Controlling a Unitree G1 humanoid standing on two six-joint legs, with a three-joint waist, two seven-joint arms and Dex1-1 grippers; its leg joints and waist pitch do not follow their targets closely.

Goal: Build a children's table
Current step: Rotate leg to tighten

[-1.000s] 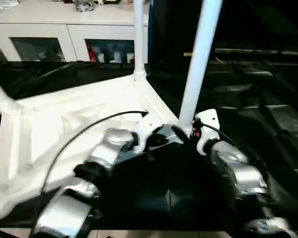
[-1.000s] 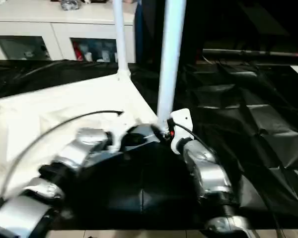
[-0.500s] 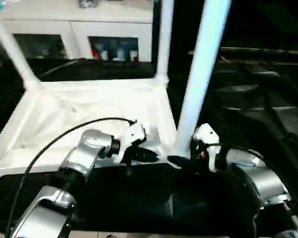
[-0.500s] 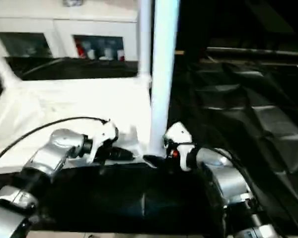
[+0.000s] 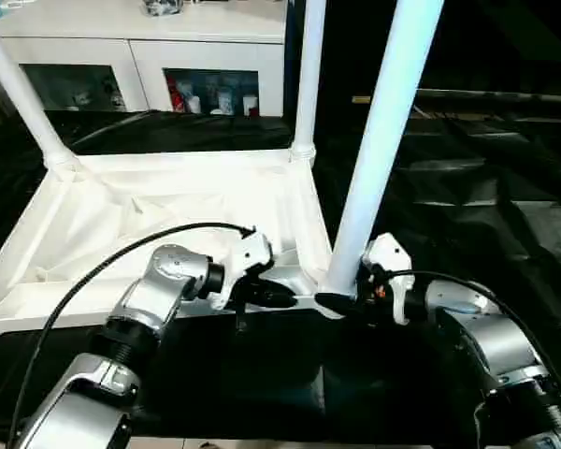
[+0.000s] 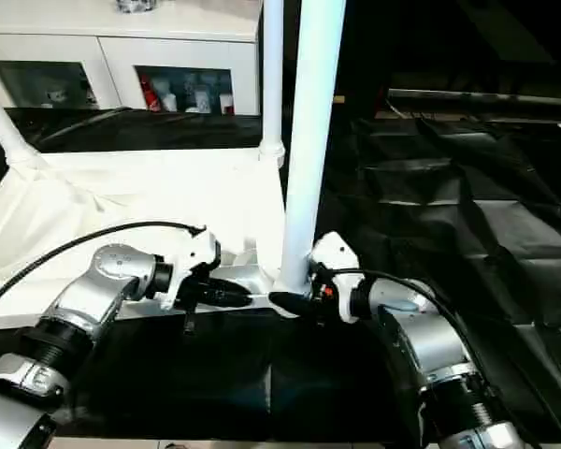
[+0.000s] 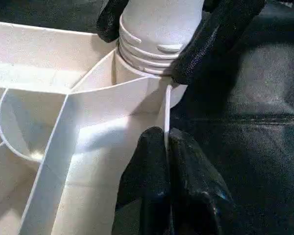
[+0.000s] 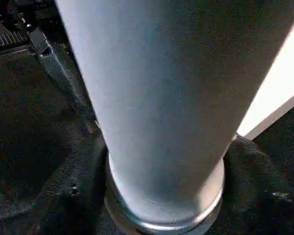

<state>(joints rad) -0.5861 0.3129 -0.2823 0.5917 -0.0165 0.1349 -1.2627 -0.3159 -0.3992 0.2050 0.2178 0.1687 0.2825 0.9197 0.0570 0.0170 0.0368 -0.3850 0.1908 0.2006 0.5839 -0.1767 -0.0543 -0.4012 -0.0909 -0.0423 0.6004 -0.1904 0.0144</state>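
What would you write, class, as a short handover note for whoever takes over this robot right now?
Left tool: shut on the raised rim of the table top, near its front right corner.
Right tool: its fingers wrap the base of the near leg, which stands upright in the front right corner socket with its threads still showing.
Done: the far right leg and the far left leg stand in their sockets on the upturned top.
Left: seat the near leg fully; the front left corner is out of view, so check whether a fourth leg is fitted.
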